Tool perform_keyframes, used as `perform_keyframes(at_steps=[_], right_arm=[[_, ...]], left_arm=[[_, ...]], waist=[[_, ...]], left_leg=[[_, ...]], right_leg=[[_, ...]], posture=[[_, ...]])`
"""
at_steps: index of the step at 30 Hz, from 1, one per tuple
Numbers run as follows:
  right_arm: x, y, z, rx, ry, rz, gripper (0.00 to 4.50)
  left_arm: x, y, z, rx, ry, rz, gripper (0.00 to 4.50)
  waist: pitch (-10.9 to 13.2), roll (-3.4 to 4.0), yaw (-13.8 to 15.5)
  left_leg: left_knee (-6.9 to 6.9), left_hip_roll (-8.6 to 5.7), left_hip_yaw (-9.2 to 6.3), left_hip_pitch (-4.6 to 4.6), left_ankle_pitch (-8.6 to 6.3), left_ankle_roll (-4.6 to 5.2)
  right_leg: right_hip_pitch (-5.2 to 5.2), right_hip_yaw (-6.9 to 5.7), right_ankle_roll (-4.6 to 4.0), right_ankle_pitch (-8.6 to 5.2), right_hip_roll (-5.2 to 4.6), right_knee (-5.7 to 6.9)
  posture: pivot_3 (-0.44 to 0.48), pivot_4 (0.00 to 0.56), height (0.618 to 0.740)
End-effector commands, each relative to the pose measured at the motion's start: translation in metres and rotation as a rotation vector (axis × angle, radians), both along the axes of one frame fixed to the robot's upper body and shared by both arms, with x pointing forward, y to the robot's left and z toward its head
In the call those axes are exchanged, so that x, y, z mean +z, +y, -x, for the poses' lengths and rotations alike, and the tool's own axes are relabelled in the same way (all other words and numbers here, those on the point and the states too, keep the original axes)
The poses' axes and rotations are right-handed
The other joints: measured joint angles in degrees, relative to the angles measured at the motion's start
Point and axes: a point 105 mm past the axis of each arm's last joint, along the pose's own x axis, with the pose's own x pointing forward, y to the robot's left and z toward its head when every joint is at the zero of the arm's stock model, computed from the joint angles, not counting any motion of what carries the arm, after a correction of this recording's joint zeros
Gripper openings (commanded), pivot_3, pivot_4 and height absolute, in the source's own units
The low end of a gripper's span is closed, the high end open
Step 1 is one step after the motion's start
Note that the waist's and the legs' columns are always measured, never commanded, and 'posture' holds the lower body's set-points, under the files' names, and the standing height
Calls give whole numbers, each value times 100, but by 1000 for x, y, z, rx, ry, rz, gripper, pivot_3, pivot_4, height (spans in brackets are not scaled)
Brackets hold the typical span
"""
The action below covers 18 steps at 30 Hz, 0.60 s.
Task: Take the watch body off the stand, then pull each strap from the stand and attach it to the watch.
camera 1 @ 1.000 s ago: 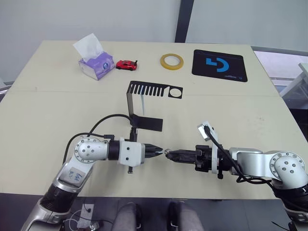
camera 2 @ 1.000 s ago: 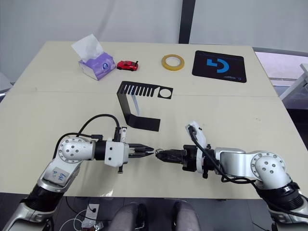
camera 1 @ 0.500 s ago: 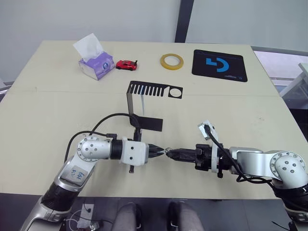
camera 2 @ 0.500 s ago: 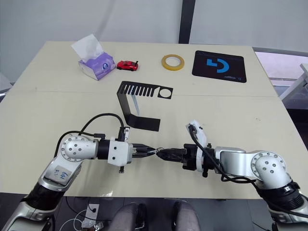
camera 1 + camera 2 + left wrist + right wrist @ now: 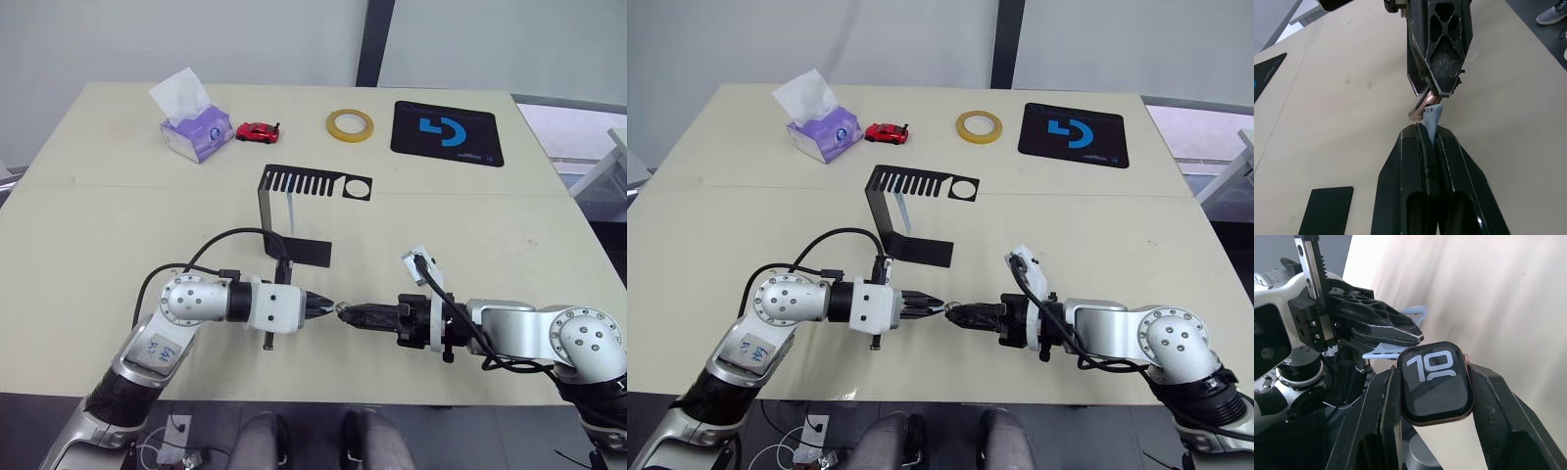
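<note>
Since a second ago my left claw has slid a little toward the right one, and the gap between them is now nearly gone; the right arm has hardly stirred. Both meet above the near edge of the bench, about midway along it. My left claw is clenched on a strap, whose pale blue tip pokes out between the fingers and touches the rim of the watch body. My right claw grips that body by its two sides, screen toward the wrist camera. So I judge the first step done: the body is off the stand, which sits near the middle of the bench. The first strap is pulled and at the case, though I cannot tell whether it has seated in its slot. A pale strip that may be the second strap hangs inside the stand; fetching and fitting it remains. As for writing, the screen shows large white digits reading "10". At the far right of the bench, the black mousepad bears a blue logo, its small white text too small to read.
</note>
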Motion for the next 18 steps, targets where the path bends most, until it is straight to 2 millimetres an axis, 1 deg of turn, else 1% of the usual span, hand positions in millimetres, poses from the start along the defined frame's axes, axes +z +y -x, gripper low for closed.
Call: perform_keyframes(at_steps=[1,7,18], right_arm=[[9,9,11,73,-11,-36,1580],[7,10,11,68,-5,-24,1580],[3,11,8,48,3,-5,1580]], left_arm=[[10,-10,7,-40,-47,10,0],[11,-13,9,-43,-31,9,0],[6,-15,9,-19,-12,-12,0]], waist=[[0,0,0],[0,0,-1],[0,0,0]], left_leg=[[0,0,0,0,0,0],[1,0,0,0,0,0],[4,0,0,-1,0,0]], right_leg=[[0,0,0,0,0,0],[0,0,0,0,0,1],[0,0,0,0,0,1]], posture=[[0,150,740],[0,150,740],[0,150,740]])
